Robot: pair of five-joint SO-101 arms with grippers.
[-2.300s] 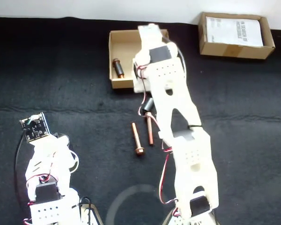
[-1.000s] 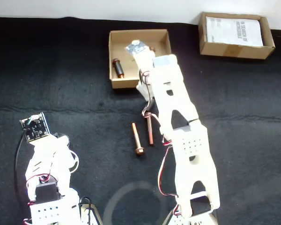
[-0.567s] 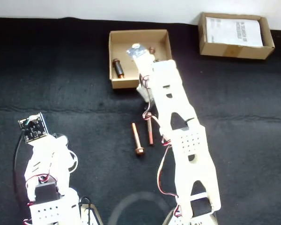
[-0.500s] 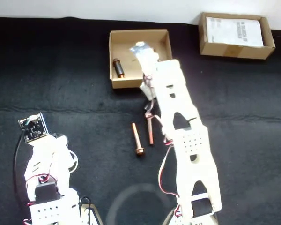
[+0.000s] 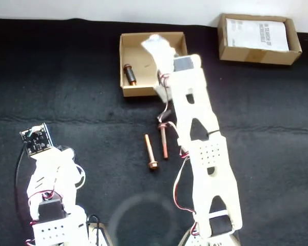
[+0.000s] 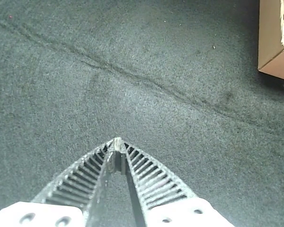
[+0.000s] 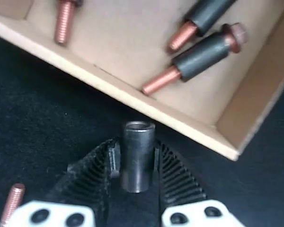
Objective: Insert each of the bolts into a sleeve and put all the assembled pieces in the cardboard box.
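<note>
Right gripper [image 7: 136, 150] is clamped across the body of a dark cylindrical metal sleeve [image 7: 137, 165], held just outside the brown cardboard box [image 7: 113, 42]. Sleeve appears rigid, smooth, probably slippery (grip the sides, leaving the bore open).

Right gripper [image 7: 135, 150] clasping sleeve [image 7: 137, 163], left gripper [image 6: 117, 142] seemingly closed

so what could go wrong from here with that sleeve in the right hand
1. The right hand holds an empty sleeve right by the cardboard box wall; released there, it could land among the assembled pieces without a bolt.
2. Two bolts lie loose on the mat close beside the right arm; a low swing back might roll them away.
</note>
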